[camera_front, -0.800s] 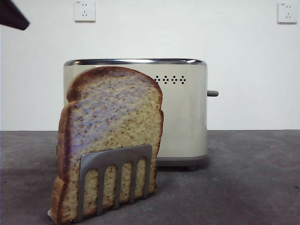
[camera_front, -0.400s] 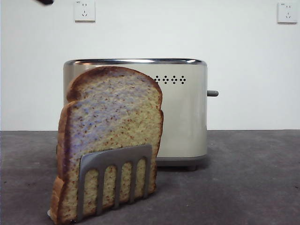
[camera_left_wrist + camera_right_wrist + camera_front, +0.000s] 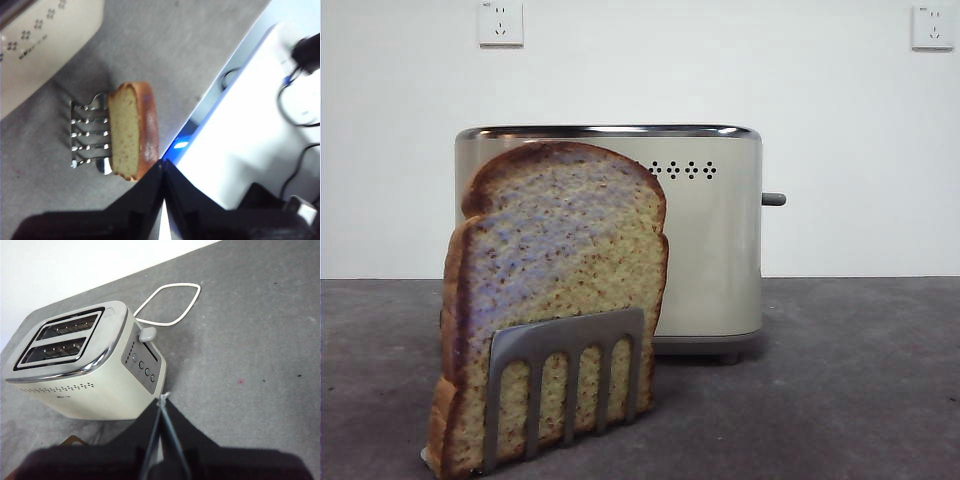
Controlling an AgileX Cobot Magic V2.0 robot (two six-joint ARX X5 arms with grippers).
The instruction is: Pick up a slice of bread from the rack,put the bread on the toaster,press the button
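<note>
Left gripper [image 3: 162, 167], jaws together, hovers above slice of bread [image 3: 132, 131], racked upright in rack [image 3: 89, 134] for edge gripping.

The left tool [image 3: 163, 200] shows in its own wrist view as two matte black wedge-shaped halves rising from a broad, dark, blurred base, their inner edges meeting along a thin pale seam that narrows to a point. The right tool [image 3: 161, 432] looks much the same in its wrist view (black, smooth and angular), tapering to a fine tip with a thin grey line running along each inner edge. No screws, markings or cables can be made out on either black body.
</note>
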